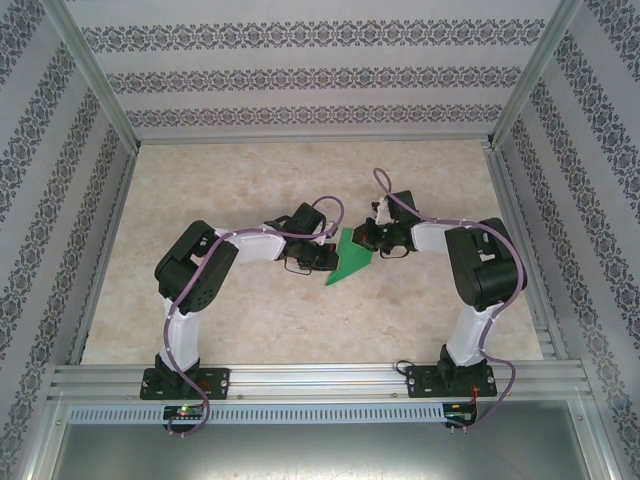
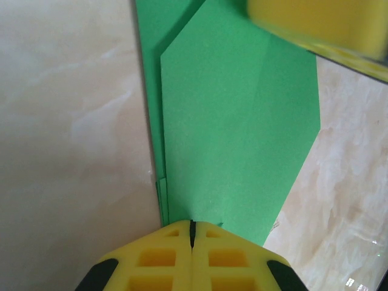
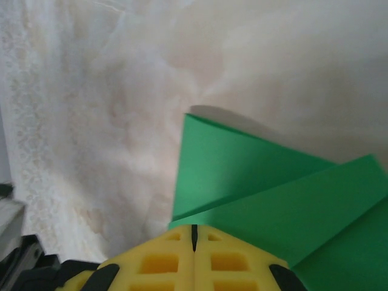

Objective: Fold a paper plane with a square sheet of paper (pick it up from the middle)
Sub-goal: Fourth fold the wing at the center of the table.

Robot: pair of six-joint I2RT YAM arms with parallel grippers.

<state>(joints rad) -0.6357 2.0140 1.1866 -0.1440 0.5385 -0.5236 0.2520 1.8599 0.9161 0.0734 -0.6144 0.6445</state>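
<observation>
The square sheet of paper (image 1: 350, 262) is bright green and folded into a pointed wedge. It lies flat on the table between the two grippers, its point toward the near side. My left gripper (image 1: 322, 256) is shut, and its yellow fingertips (image 2: 182, 233) rest on the paper's (image 2: 236, 133) left part beside a long crease. My right gripper (image 1: 368, 238) is shut too. Its tips (image 3: 182, 237) sit at the paper's (image 3: 242, 163) edge, where one flap stands slightly raised over another. In the left wrist view the right gripper's yellow finger (image 2: 315, 24) shows above the paper's far end.
The marbled beige tabletop (image 1: 230, 190) is walled by patterned panels and aluminium posts (image 1: 95, 85). A metal rail (image 1: 320, 380) runs along the near edge where both arm bases are bolted. Purple cables (image 1: 385, 190) loop over the arms.
</observation>
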